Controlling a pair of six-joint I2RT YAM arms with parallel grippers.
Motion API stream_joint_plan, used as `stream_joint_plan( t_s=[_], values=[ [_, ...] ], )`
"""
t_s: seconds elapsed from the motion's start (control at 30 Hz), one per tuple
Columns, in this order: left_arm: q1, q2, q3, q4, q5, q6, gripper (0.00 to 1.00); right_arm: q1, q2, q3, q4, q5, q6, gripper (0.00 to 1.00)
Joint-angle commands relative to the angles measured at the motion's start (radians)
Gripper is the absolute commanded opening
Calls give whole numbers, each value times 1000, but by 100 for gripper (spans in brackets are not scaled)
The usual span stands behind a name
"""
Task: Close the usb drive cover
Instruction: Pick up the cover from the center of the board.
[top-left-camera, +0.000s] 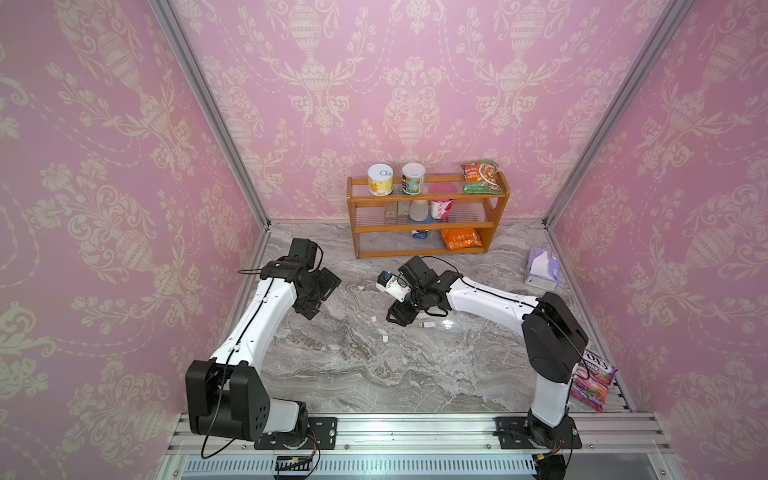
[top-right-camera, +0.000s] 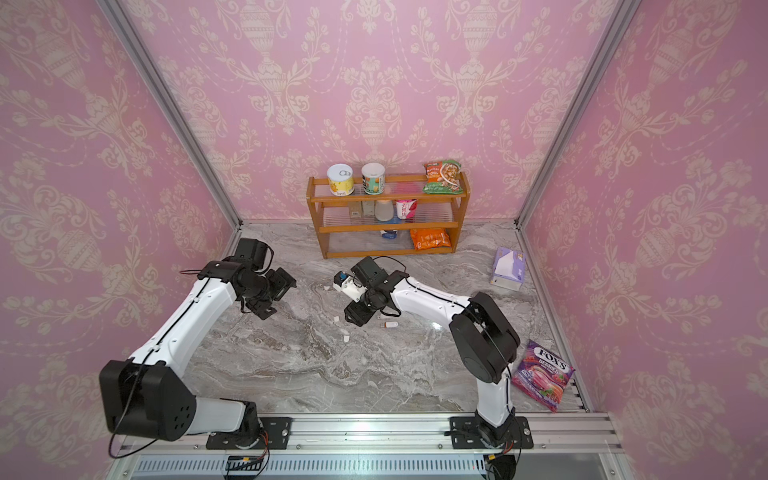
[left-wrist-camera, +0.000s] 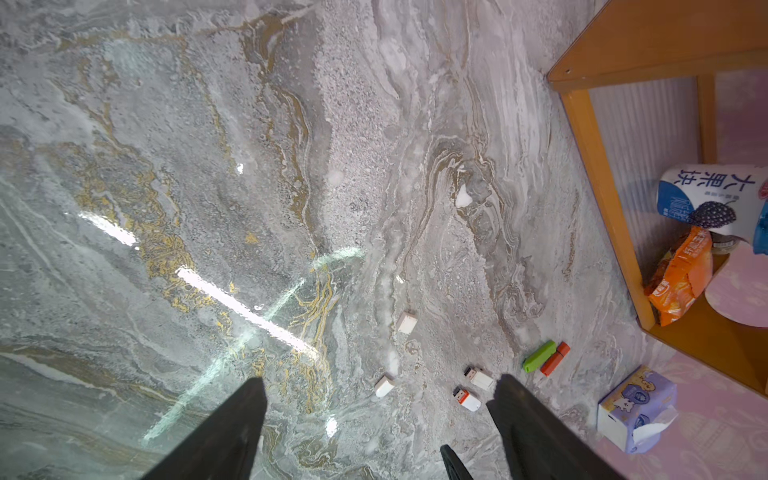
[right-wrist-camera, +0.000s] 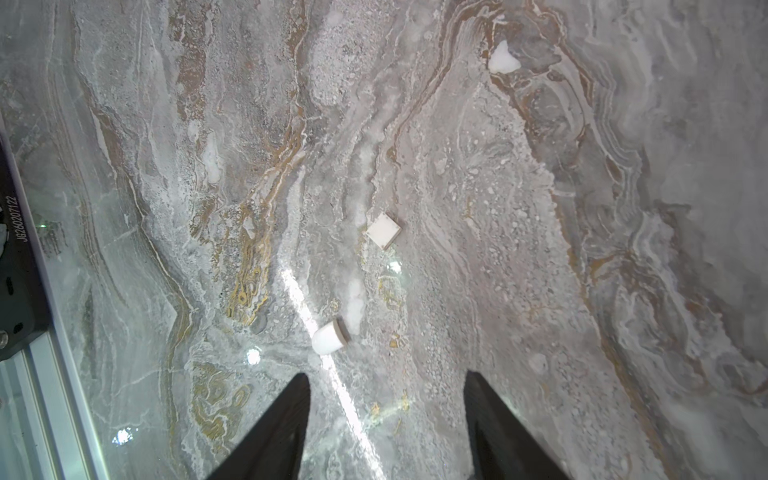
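Two white usb drives lie uncapped on the marble: one with an orange collar (left-wrist-camera: 467, 399), seen in both top views (top-left-camera: 427, 324) (top-right-camera: 390, 325), and another (left-wrist-camera: 478, 377) beside it. Two loose white covers rest apart from them, one flat (right-wrist-camera: 383, 230) (left-wrist-camera: 407, 323) and one on its side (right-wrist-camera: 330, 336) (left-wrist-camera: 384, 386); both top views show them (top-left-camera: 373, 319) (top-left-camera: 385, 338). My right gripper (right-wrist-camera: 386, 382) (top-left-camera: 394, 316) hovers open over the marble, the covers ahead of its tips and the drives behind it. My left gripper (left-wrist-camera: 380, 379) (top-left-camera: 321, 296) hangs open and empty further left.
A green stick (left-wrist-camera: 539, 356) and an orange stick (left-wrist-camera: 555, 358) lie together near the drives. A wooden shelf (top-left-camera: 428, 212) with cans and snack bags stands at the back. A purple tissue box (top-left-camera: 541, 268) sits at the right, a candy bag (top-left-camera: 592, 380) by the right arm's base.
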Motion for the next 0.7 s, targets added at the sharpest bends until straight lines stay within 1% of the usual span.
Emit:
stream_joint_plan(
  t_s=[0.0,0.17,0.33,0.67],
  values=[
    [19,-25,-40,-29,67,6,89,33,75,88,-89,40,-105,62],
    [25,-21,-60,-16,100,13,89,54,177,184,-120,28,-131,61],
    [28,-26,-58,-13,108,23,89,72,216,189,-79,10,-173,63],
    [48,-62,-71,-35,102,29,89,72,305,276,-89,7,-217,63]
  ],
)
